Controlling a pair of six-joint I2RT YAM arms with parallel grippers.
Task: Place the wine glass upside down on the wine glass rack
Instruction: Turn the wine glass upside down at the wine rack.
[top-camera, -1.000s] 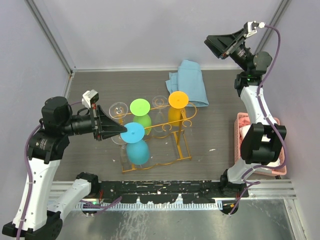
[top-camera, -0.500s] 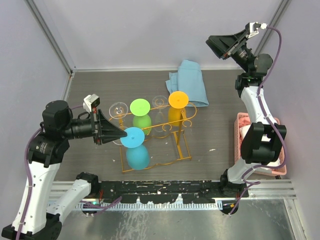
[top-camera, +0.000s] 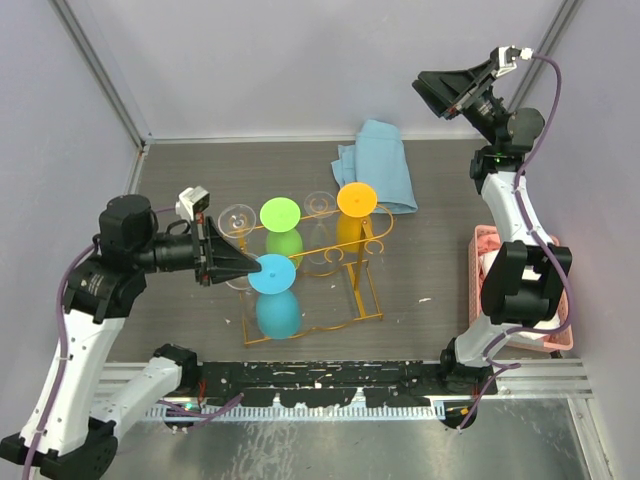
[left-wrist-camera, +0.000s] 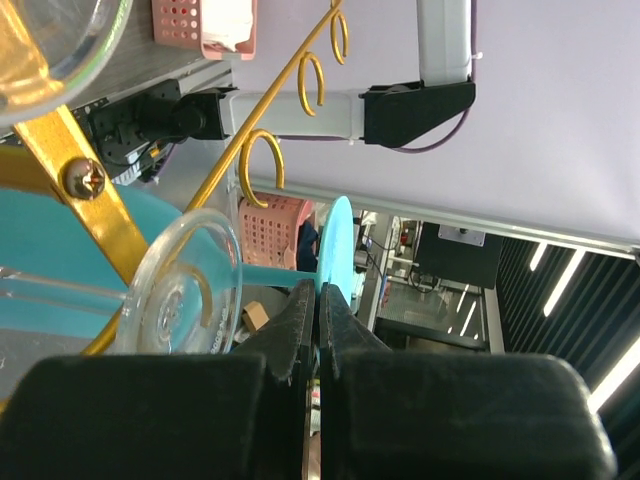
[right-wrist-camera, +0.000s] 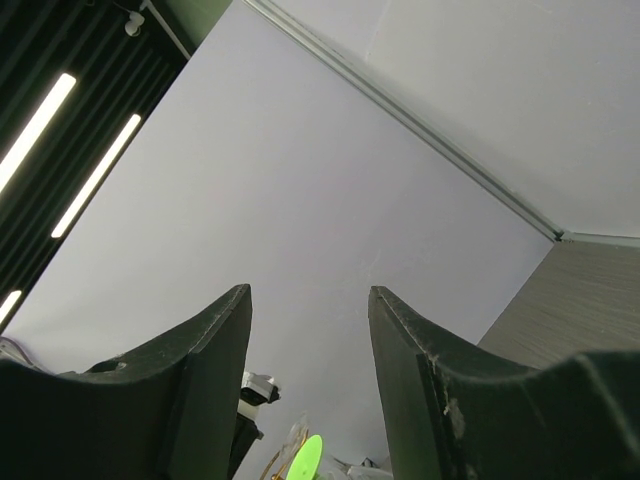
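Left fingers (top-camera: 240, 264) pinching blue wine glass (top-camera: 272, 273) at rack (left-wrist-camera: 100, 222), green glass (top-camera: 280, 213) beside, right fingers (right-wrist-camera: 205, 350) apart

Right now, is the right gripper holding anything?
No, the right gripper is open and empty, with mostly bare wall showing between its jaws.

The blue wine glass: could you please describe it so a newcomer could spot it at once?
Find the gold wine glass rack in the middle of the table. At its near-left corner is the blue wine glass, foot up, the rim of its foot in the shut left pincer. Its neighbours are the green glass, the orange glass and clear glasses; it alone is blue.
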